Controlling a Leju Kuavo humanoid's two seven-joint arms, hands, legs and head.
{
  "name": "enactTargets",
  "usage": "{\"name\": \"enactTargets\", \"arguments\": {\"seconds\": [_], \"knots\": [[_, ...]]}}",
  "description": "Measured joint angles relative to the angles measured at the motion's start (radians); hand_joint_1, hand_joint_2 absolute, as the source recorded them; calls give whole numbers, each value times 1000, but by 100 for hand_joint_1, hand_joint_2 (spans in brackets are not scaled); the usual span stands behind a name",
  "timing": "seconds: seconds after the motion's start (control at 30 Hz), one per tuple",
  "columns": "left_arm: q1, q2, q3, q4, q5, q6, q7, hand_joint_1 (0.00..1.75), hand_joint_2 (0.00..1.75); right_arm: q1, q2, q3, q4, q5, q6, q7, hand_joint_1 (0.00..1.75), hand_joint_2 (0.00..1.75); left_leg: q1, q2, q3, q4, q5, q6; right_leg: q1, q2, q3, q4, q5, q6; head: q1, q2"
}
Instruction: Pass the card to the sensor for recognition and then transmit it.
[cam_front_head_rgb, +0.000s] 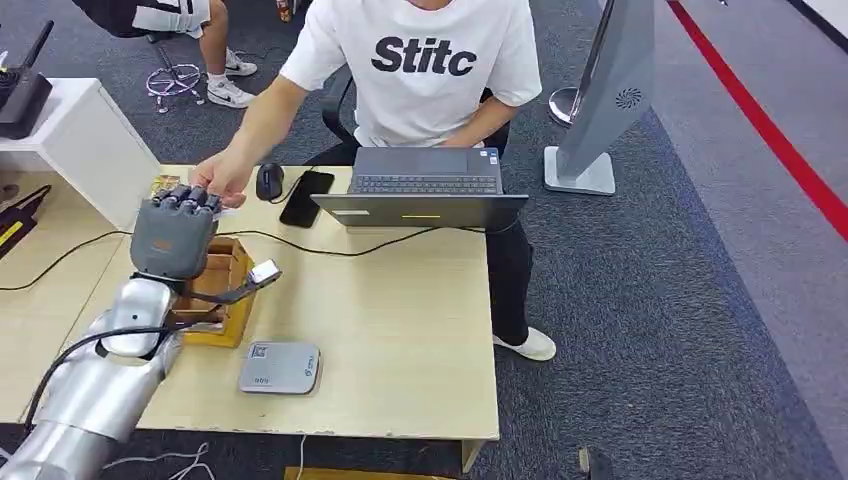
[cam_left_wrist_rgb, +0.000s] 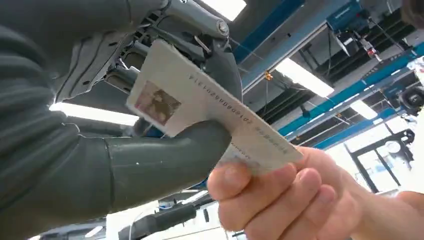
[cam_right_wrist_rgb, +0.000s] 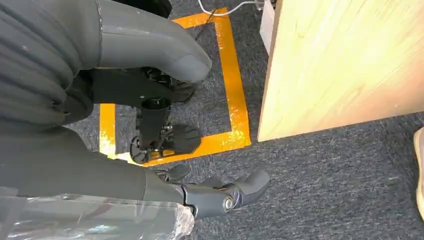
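Overhead, the grey left hand is raised at ten o'clock on the pale wooden table, meeting a person's hand. Closer, its thumb and fingers pinch the white photo ID card, which the person's fingers also grip. Below, the right hand hangs over grey carpet, fingers loosely apart, holding nothing.

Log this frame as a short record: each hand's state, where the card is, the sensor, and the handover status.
left hand: raised over the table, grips the card between thumb and fingers
card: also pinched at its far end by the person's hand
right hand: hangs beside the table edge above the carpet, holds nothing, fingers partly curled
sensor: grey pad on the table, nothing on it
handover: both hold the card
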Motion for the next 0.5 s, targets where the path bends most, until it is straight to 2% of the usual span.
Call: {"name": "enactTargets", "arguments": {"seconds": [0.2,0.33,0.5], "knots": [[41,-12,36,-30,0,10,-19,175,175,4,-2,-1,0,-4,-3,-2,0,175,0,0,0,0,0,0,0,0,0,0,0,0,0,0],[82,-49,87,-56,0,37,-65,175,175,7,-3,-6,0,-10,-3,-8,0,175,0,0,0,0,0,0,0,0,0,0,0,0,0,0],[105,-74,130,-71,0,39,-73,175,175,8,-5,-10,0,-10,-3,-8,0,175,0,0,0,0,0,0,0,0,0,0,0,0,0,0]]}}
